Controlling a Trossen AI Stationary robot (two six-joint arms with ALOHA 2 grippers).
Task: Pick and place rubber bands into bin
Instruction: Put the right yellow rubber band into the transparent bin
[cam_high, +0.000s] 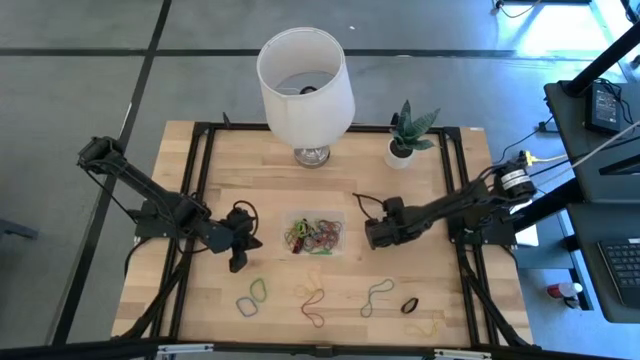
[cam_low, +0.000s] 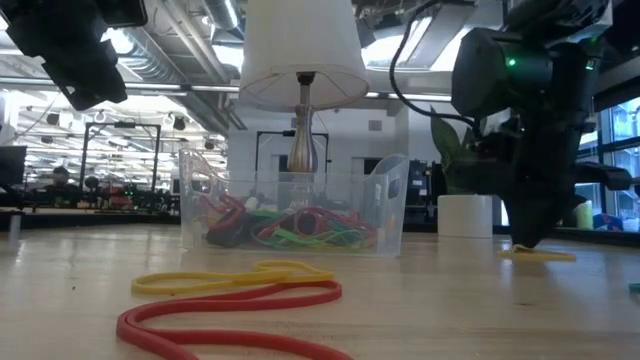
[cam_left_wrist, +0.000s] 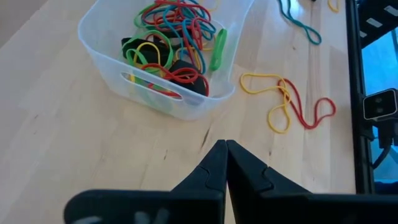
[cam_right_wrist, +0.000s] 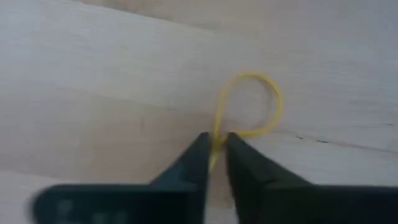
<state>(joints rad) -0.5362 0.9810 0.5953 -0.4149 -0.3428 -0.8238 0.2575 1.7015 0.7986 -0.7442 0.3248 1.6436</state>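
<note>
Right beside the bin (cam_high: 317, 234), the right jaws (cam_right_wrist: 216, 151) are pinching a yellow rubber band (cam_right_wrist: 249, 106) on the surface, so next lift it into the bin; left jaws (cam_left_wrist: 225, 163) wait shut nearby.

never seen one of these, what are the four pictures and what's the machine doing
Two dark robot arms work at a wooden table. One camera looks straight down, one sits at table height, and one rides on each wrist. In the middle stands a small clear plastic bin already holding colourful rubber bands; more loops lie loose nearer the front edge, such as a joined yellow and red pair. Behind are a white lamp and a small potted plant. The right pincer, just right of the bin, is pinching a thin yellow rubber band on the wood. The left pincer waits shut, left of the bin.
</note>
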